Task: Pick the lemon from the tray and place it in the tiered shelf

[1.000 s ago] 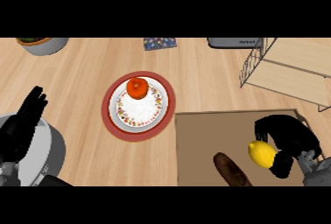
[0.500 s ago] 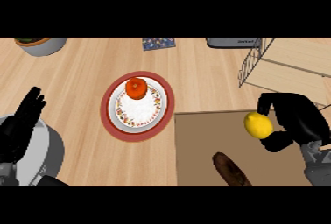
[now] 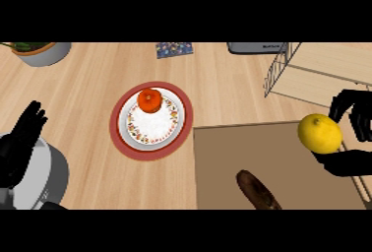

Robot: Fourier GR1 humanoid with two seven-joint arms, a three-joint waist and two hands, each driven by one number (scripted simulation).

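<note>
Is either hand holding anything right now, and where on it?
The right hand holds the lemon, fingers over its far side and thumb under its near side. The left hand holds nothing.

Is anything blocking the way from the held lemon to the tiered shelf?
Nothing visible. The right hand holds the lemon over the tray's right edge, just below the shelf; no object lies between them.
</note>
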